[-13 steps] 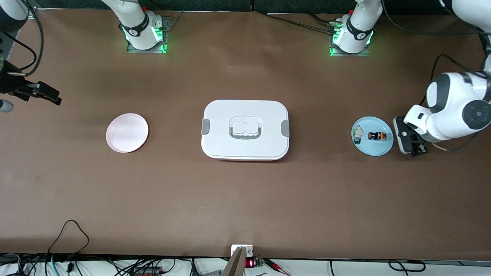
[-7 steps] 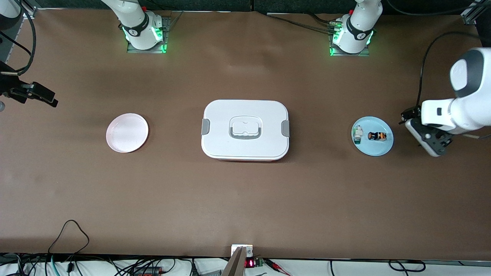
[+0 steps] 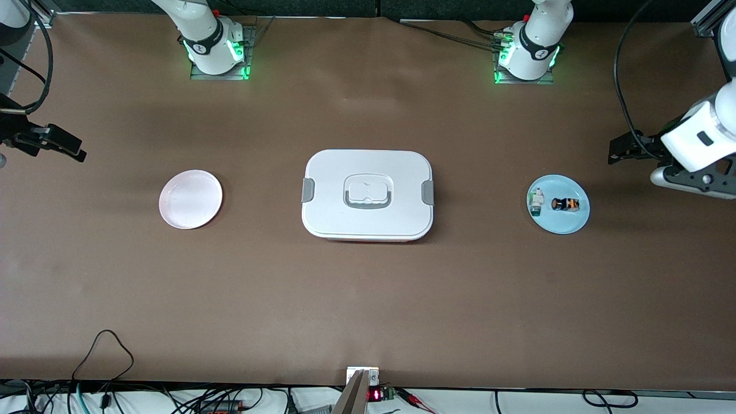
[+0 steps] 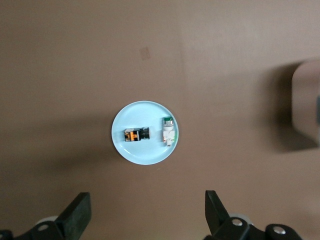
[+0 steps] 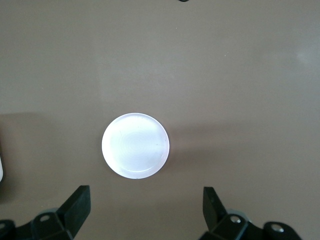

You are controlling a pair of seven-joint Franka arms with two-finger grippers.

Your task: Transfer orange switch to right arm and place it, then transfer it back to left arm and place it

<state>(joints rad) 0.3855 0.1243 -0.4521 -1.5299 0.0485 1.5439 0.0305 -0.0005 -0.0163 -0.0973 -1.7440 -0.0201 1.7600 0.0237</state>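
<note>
The orange switch is a tiny black block with orange markings. It lies on a light blue plate toward the left arm's end of the table. My left gripper hangs open and empty over bare table beside that plate. The white lidded box stands in the middle of the table. My right gripper hangs open and empty near the right arm's end, looking down on a pink plate.
A small white-grey part with a green tip shares the blue plate with the switch. Both arm bases stand along the table's edge farthest from the front camera. Cables and a small device line the nearest edge.
The left arm has swung its gripper away from right beside the blue plate, out toward the table's end and turned. The right gripper has shifted only slightly.
</note>
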